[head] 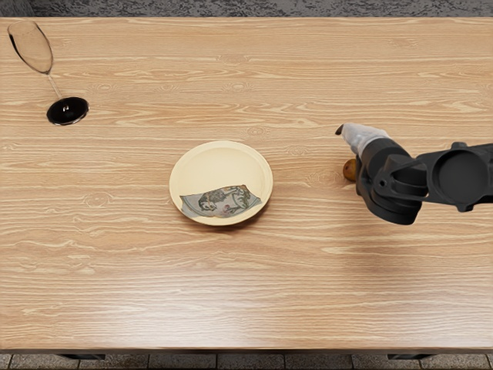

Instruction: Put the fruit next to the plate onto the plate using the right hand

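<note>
Head view, looking down at a slant: a wooden table (pixel 246 293) fills almost the whole frame, with a strip of dark floor along the top edge and paving just visible at the bottom.

A round, cream-coloured plate (pixel 219 163) sits a little left of centre. A patch of grey-green pattern lies across its lower part.

The fruit (pixel 350 169), small, round and orange-brown, lies on the bare wood at centre right, well apart from the plate's right rim and not on the plate.

The right arm (pixel 454 179), dark and bulky, enters from the right edge at mid-height. Its black wrist housing covers the fruit's right side. The pale right hand (pixel 362 139) reaches toward the upper left, directly above the fruit in the picture. From this angle it cannot be told whether the hand is spread, closed or touching the fruit. The fruit shows below the hand, not inside it.

In the upper left corner stands a wine glass (pixel 31 46), its clear bowl leaning toward the corner of the frame and its dark round foot on the wood below and to the right of the bowl, far from both plate and fruit.
</note>
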